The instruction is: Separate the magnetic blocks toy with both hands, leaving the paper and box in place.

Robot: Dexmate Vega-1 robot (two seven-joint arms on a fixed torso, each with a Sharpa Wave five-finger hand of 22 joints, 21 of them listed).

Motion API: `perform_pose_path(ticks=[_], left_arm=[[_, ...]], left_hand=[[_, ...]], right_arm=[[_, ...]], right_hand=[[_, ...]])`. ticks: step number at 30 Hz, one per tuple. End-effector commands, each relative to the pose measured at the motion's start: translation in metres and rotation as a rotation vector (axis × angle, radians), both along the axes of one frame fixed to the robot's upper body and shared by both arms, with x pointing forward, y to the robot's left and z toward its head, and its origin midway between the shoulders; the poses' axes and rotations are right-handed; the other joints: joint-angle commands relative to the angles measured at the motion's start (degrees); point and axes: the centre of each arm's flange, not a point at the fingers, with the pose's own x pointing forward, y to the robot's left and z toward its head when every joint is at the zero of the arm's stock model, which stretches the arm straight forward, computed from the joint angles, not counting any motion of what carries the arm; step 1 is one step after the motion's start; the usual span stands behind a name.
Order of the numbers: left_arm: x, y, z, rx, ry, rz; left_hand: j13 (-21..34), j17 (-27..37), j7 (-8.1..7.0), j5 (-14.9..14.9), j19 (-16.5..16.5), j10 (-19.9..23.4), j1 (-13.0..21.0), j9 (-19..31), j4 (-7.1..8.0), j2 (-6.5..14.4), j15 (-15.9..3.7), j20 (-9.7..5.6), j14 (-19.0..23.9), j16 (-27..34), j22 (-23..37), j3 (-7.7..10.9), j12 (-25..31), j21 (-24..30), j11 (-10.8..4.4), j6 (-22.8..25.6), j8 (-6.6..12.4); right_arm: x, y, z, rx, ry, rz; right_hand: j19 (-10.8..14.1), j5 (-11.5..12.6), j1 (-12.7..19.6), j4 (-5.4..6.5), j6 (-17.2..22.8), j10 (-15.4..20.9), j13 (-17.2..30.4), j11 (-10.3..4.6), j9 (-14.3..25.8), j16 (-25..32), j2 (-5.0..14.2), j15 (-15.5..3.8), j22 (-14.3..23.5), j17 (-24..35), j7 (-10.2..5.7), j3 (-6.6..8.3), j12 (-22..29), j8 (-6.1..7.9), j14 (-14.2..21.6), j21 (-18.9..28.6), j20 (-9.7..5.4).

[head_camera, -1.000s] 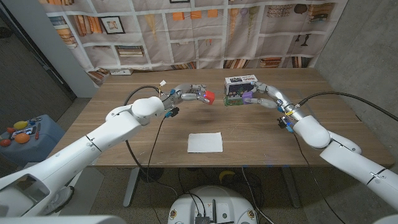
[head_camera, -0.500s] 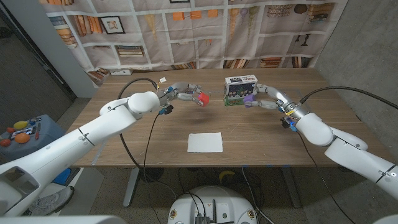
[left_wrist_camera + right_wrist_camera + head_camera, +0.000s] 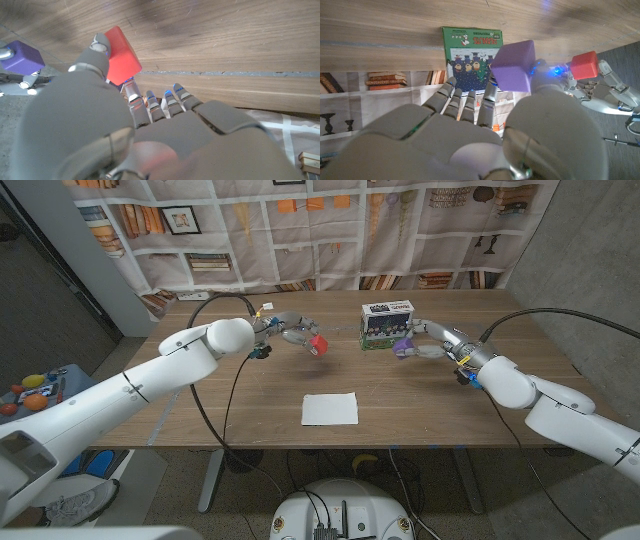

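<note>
The magnetic blocks toy is already in two pieces, and each is held off the worktop (image 3: 200, 405). The left robot hand (image 3: 292, 332) pinches the red block (image 3: 318, 344) between thumb and fingers, above the wood left of centre. The right robot hand (image 3: 425, 341) grasps the purple block (image 3: 401, 342), which sits just beside the right side of the box (image 3: 387, 324); from the head view I cannot tell whether the block touches it. The sheet of paper (image 3: 330, 409) lies flat nearer the robot, well apart from both hands.

Judging from this, the pull itself looks done and what remains is likely setting the two blocks down. To do that well, keep the halves well apart so the magnets cannot snap them back together. Bring the purple block away from the box before lowering it, since a nudge there would shift the box. Lower each block onto bare wood, clear of the paper, and let go only once the block's face rests on the worktop, so that it does not roll.
</note>
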Motion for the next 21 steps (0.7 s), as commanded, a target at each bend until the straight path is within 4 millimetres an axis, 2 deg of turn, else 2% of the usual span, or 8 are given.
perform_pose_path(ticks=[1,21], left_arm=[[0.006,-0.003,0.006,0.158,-0.039,0.079],[0.006,-0.014,0.003,0.311,-0.144,0.177]], left_hand=[[0.19,0.18,0.65,0.15,0.06,0.13,-0.30,1.30,0.11,1.37,-0.14,-0.05,-0.22,0.12,-0.03,-0.11,0.28,0.39,-0.13,16.52,2.14],[0.19,0.17,0.72,0.10,0.72,0.68,-0.41,1.23,0.22,1.45,-0.66,-0.01,0.41,0.36,-0.06,-0.38,0.45,0.71,-0.22,16.59,2.07]], right_arm=[[0.003,-0.001,0.002,-0.133,0.020,-0.102],[0.006,0.018,0.007,-0.340,0.054,-0.240]], right_hand=[[1.01,0.28,1.28,0.18,4.25,-0.26,0.06,-0.20,0.00,0.06,1.86,-0.02,0.10,0.04,-4.79,-0.22,-0.03,0.46,0.24,0.52,-0.24],[2.21,0.41,1.55,0.01,3.56,-0.79,-0.02,-0.32,-0.17,0.18,2.16,-0.54,0.08,-0.04,-5.39,-0.42,-0.16,0.64,0.96,0.87,-0.41]])
